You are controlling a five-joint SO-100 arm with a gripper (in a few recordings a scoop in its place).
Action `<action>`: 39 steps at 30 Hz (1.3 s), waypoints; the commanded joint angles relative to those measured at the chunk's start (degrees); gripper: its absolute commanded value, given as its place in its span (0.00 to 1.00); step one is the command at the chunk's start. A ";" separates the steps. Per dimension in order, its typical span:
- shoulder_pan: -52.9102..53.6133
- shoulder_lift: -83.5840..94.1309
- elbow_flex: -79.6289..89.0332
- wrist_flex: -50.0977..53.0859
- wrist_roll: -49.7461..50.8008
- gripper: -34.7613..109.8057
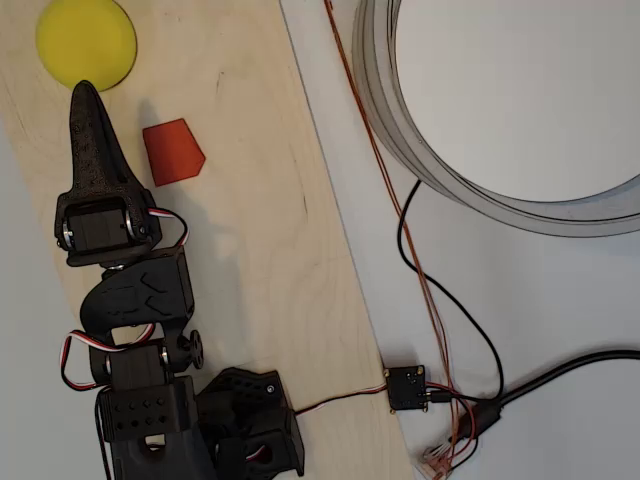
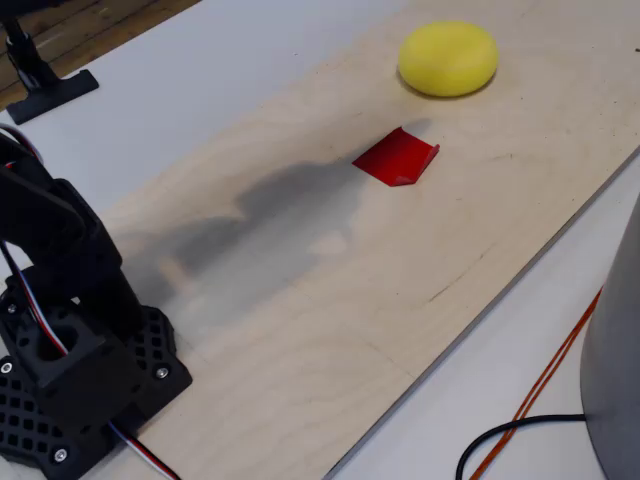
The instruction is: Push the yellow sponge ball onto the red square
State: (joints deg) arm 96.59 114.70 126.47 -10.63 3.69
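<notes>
Sitting near the top left corner of the wooden board [image 1: 240, 260] in the overhead view, the yellow sponge ball [image 1: 86, 42] is not on the red square [image 1: 174, 152] yet. The two are near each other but apart, with bare wood between them. In the fixed view the ball [image 2: 448, 58] is behind the square [image 2: 397, 157].

My hand [image 1: 86, 98] points up at the ball, and its tip looks right at the ball's lower edge. The fingers look pressed together into one dark point, so I think the hand is clenched with nothing in it.

I see a problem. The tip is on the same side of the ball as the square. If I push from here, the ball may roll away from the square and off the board's top edge. A round, soft ball can also slip sideways off a thin tip. I think I must go around it first.
</notes>
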 commanded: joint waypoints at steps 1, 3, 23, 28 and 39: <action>0.88 -19.86 2.37 -18.28 10.20 0.24; 0.88 -19.95 2.29 -18.28 10.37 0.24; -4.75 -28.56 -29.79 18.98 4.66 0.30; -7.21 -37.00 -41.92 26.81 4.22 0.33; -8.79 -54.76 -62.75 35.42 6.06 0.36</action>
State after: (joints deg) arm 87.19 61.35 68.20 23.12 8.26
